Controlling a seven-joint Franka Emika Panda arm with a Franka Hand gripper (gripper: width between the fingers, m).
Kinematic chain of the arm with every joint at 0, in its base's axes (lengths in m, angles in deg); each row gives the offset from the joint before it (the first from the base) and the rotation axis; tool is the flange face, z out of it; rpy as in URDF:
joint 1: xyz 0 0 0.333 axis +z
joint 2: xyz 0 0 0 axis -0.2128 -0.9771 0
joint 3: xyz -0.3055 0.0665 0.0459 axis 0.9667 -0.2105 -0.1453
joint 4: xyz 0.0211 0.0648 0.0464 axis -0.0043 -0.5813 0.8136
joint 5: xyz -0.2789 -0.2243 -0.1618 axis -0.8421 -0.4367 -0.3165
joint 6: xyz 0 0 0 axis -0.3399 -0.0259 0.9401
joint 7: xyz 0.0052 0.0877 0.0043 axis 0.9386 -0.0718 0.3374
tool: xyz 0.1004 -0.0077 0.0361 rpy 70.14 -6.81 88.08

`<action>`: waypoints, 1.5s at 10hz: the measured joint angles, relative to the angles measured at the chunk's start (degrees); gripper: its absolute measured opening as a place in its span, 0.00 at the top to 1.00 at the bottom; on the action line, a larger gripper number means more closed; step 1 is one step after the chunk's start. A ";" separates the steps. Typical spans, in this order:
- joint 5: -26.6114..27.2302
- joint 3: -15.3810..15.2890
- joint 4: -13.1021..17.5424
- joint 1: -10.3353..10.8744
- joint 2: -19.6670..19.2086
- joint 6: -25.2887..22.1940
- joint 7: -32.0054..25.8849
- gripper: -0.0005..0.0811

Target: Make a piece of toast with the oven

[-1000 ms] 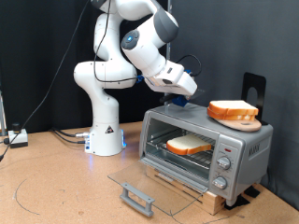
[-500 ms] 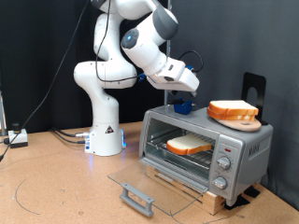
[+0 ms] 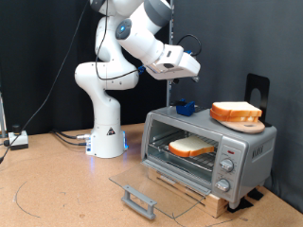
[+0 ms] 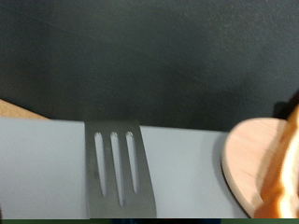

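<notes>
We see the robot's hand [image 3: 180, 64] raised high above the boxy silver-grey metal toaster oven [image 3: 210, 151]; its fingers are released, wide open. A thin dark rod stands upright behind the hand and a small blue piece [image 3: 185, 108] resting on the oven's roof. Well below the hand, the flat bread slice with a pale face and golden crust [image 3: 192, 147] lies on the wire rack inside the oven. The oven's glass door [image 3: 150, 188] is folded down open onto the brown table [image 3: 57, 189]. On the oven's roof two more slices sit stacked on a round tan wooden plate [image 4: 250, 170]. In the wrist view we see a slotted spatula blade against the grey roof beside that plate.
</notes>
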 joint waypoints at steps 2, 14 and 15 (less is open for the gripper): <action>-0.46 1.74 -0.84 -2.61 -0.05 2.54 -1.13 0.00; -14.70 6.89 -0.25 -21.85 -4.73 11.97 -0.25 0.00; -9.50 6.11 -1.06 -21.71 -4.58 14.91 1.64 0.00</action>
